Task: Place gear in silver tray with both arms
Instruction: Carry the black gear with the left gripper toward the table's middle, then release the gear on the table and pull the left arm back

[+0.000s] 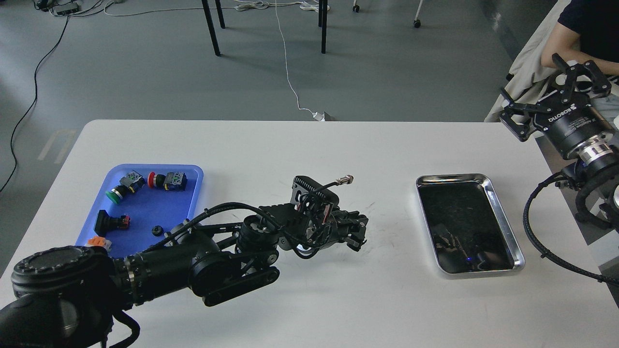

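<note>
2 trays [188, 170] sit well apart on white table [300, 145], grey floor [145, 63] beyond.

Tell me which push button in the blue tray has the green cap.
The green-capped button at the blue tray's far left; its neighbour has a red cap.

Right of centre, the rectangular shiny steel tray [503, 220] has a mirror-dark bottom; the matt white desk [300, 150] looks smooth; left, the blue plastic tray [147, 205] is satiny.

Beyond my white table [300, 145]: grey floor [145, 63], smooth, evenly lit. 4 dark legs [211, 26] stand upper centre. White cable [287, 72] runs to the table edge; black cable [36, 92] curves left. Seated person [580, 34] far right.
</note>
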`<action>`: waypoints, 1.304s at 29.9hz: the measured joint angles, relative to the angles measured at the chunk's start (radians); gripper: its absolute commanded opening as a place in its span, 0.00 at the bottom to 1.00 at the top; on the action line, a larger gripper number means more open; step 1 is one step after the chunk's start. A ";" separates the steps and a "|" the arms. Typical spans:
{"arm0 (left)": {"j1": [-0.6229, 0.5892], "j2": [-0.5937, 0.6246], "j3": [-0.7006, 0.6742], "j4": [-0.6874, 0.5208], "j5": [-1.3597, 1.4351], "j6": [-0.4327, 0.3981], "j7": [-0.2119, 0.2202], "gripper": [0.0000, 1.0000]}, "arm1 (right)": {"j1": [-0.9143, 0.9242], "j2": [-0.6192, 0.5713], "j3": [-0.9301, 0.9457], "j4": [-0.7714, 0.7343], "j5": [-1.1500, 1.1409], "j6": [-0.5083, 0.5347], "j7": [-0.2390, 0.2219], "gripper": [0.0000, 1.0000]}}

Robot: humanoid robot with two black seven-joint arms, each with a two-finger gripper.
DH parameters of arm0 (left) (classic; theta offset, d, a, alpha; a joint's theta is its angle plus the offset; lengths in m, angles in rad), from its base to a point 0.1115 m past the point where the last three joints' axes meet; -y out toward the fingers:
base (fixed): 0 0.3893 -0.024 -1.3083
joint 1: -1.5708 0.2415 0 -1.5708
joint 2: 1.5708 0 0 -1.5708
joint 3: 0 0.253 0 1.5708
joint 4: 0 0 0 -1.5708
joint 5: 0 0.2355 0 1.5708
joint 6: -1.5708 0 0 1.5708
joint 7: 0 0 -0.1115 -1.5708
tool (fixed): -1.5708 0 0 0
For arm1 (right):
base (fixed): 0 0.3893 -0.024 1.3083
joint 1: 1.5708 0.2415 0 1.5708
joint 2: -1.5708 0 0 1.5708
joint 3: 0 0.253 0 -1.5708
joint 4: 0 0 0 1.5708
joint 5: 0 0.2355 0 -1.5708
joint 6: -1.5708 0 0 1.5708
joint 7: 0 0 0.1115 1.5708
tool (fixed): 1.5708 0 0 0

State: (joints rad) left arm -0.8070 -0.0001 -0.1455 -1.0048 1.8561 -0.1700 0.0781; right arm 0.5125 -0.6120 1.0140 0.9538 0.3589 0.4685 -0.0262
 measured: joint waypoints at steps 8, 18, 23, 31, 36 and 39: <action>0.003 0.000 0.003 -0.027 -0.006 0.024 0.000 0.25 | 0.000 0.000 0.000 0.000 0.000 0.000 0.000 0.99; 0.028 0.000 0.003 -0.034 -0.040 0.103 -0.001 0.97 | 0.001 0.000 -0.001 0.005 0.000 -0.001 0.002 0.99; 0.048 0.000 -0.004 -0.031 -0.154 0.146 -0.001 0.98 | 0.020 0.000 -0.003 0.005 0.000 -0.003 0.001 0.99; 0.039 0.001 -0.162 -0.055 -0.253 0.192 0.004 0.98 | 0.038 0.000 -0.005 0.015 -0.018 -0.003 0.000 0.99; 0.040 0.122 -0.369 -0.077 -0.377 0.206 0.006 0.98 | 0.063 0.000 -0.020 0.067 -0.108 -0.013 -0.002 0.99; 0.048 0.228 -0.475 -0.076 -0.543 0.221 0.003 0.98 | 0.093 -0.016 -0.045 0.135 -0.211 -0.014 -0.019 0.99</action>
State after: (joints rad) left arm -0.7594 0.2281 -0.6206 -1.0808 1.3134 0.0511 0.0808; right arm 0.6053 -0.6281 0.9688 1.0889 0.1482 0.4546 -0.0451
